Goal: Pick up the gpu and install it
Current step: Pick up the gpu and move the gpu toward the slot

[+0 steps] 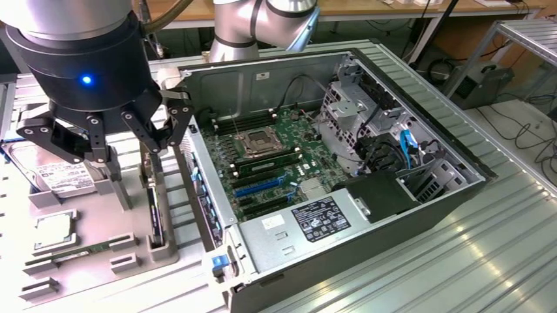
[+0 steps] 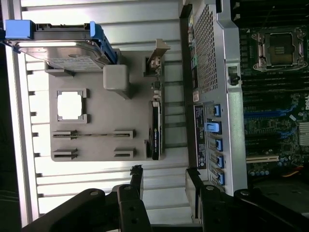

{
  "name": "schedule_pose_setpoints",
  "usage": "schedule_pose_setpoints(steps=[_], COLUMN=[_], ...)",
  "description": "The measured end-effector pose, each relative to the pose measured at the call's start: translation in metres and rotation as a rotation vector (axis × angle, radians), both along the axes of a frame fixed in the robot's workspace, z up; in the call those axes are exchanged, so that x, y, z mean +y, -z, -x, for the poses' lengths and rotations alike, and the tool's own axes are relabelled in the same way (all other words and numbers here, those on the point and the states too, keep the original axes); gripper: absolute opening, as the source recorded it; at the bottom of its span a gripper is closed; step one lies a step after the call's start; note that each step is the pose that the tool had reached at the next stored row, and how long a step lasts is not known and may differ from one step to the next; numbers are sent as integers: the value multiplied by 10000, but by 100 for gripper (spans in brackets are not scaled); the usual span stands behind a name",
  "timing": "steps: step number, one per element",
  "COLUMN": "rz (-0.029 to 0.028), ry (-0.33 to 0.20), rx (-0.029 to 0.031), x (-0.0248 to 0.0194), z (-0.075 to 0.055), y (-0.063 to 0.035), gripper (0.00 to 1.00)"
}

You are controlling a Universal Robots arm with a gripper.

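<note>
Above the grey holder plate, at the exterior view's left, the tool hangs with its jaws spread wide and nothing between them. Below it the gpu stands on edge in a slot along the side of the plate nearest the computer case. It appears as a thin dark card, untouched by the fingers. Seen from the wrist, the card runs roughly in line with the gap between the fingers but lies beyond their tips, so it is not yet enclosed. Other parts share the plate: a hard drive in a blue carrier, a processor and a narrow memory stick, all apart from the card. The case lies open on its side on the slatted metal counter, just beside the plate. Its motherboard is exposed, and the blue expansion slots appear vacant. Judged from this arrangement, the step in hand is the approach to the pick; neither lifting nor installing has begun. A sound grasp would call for the tool to be centred along the card's upper edge, with one finger on each flat face. Both fingers would need to stay clear of the holder's posts and of the case wall close by. Because the card sits in a narrow slot, the lift would likely need to run straight out of it, without tilt, to avoid binding.
</note>
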State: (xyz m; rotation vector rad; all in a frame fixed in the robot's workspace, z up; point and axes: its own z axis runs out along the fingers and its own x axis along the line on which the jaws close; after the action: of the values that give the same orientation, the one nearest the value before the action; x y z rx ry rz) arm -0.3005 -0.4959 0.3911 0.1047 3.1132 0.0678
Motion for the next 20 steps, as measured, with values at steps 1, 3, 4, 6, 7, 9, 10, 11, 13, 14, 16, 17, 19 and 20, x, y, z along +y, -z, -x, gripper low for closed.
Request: schedule_pose_setpoints(steps=[1,3,4,6,7,9,10,11,13,14,16,17,19,20], rz=[0,0,-1,0,0,0,1,0,0,0,0,-1,0,0], ry=[0,0,0,0,0,0,1,0,0,1,0,-1,0,0], rx=[0,-1,-1,-1,-1,-1,0,0,0,-1,-1,-1,-1,-1], x=[0,0,0,0,0,0,0,0,0,0,0,0,1,0], z=[3,8,11,17,21,28,34,41,56,62,70,74,81,83], y=[0,1,1,2,3,4,5,6,7,8,9,10,10,11], gripper=[48,48,48,48,48,48,48,48,48,48,48,48,48,48])
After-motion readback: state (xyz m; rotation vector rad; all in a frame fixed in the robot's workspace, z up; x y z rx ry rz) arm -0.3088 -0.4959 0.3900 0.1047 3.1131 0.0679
